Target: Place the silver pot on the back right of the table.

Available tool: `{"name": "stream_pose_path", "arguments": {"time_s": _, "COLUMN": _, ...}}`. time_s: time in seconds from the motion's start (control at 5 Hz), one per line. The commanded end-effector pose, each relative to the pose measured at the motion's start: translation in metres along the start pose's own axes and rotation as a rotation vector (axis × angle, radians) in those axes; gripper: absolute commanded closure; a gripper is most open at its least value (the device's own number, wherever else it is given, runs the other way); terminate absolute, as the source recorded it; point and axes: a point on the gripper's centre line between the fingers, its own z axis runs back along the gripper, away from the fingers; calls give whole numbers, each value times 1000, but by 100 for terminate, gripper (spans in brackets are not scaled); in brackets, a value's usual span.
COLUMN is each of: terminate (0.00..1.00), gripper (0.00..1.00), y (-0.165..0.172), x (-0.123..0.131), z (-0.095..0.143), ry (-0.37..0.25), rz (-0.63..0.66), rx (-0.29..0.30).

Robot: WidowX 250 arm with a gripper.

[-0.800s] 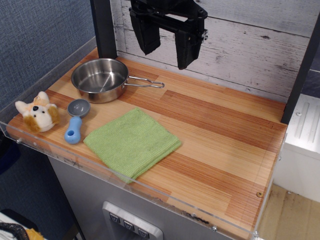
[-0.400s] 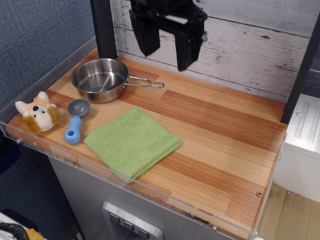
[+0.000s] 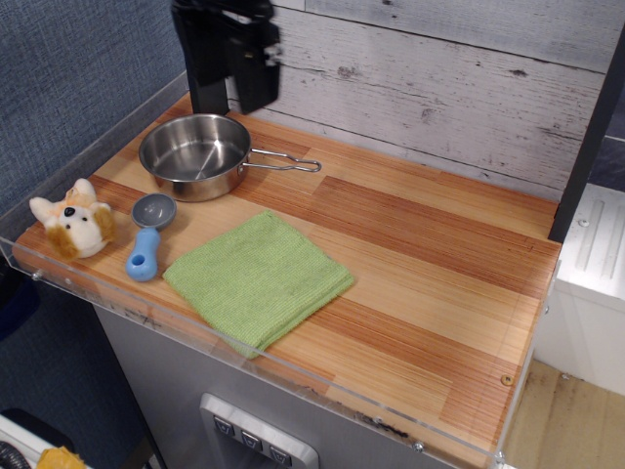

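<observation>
The silver pot stands upright and empty at the back left of the striped wooden table. Its wire loop handle points right. My black gripper hangs above the pot's back rim, apart from it and in front of a dark post. One finger shows clearly; the other blends into the post. The jaws look spread and hold nothing.
A green cloth lies at the front middle. A grey-and-blue scoop and a small plush fox lie at the front left. A clear acrylic rim edges the table. A plank wall stands behind it.
My gripper has swung left from above the table's back middle to above the pot's back rim. The pot and other objects have not moved.
</observation>
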Motion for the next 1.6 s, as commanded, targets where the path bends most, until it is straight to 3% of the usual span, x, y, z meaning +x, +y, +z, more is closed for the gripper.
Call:
{"name": "stream_pose_path", "arguments": {"time_s": 0.0, "terminate": 0, "gripper": 0, "y": 45, "x": -25, "z": 4, "ry": -41, "rz": -226, "rx": 61}}
{"name": "stream_pose_path", "arguments": {"time_s": 0.2, "terminate": 0, "gripper": 0, "y": 58, "x": -31, "z": -7, "ry": -57, "rz": -288, "rx": 113}}
{"name": "stream_pose_path", "arguments": {"time_s": 0.6, "terminate": 0, "gripper": 0, "y": 72, "x": -8, "z": -41, "ry": -97, "rz": -345, "rx": 160}}
{"name": "stream_pose_path", "arguments": {"time_s": 1.4, "terminate": 0, "gripper": 0, "y": 72, "x": 16, "z": -100, "ry": -29, "rz": -386, "rx": 124}}
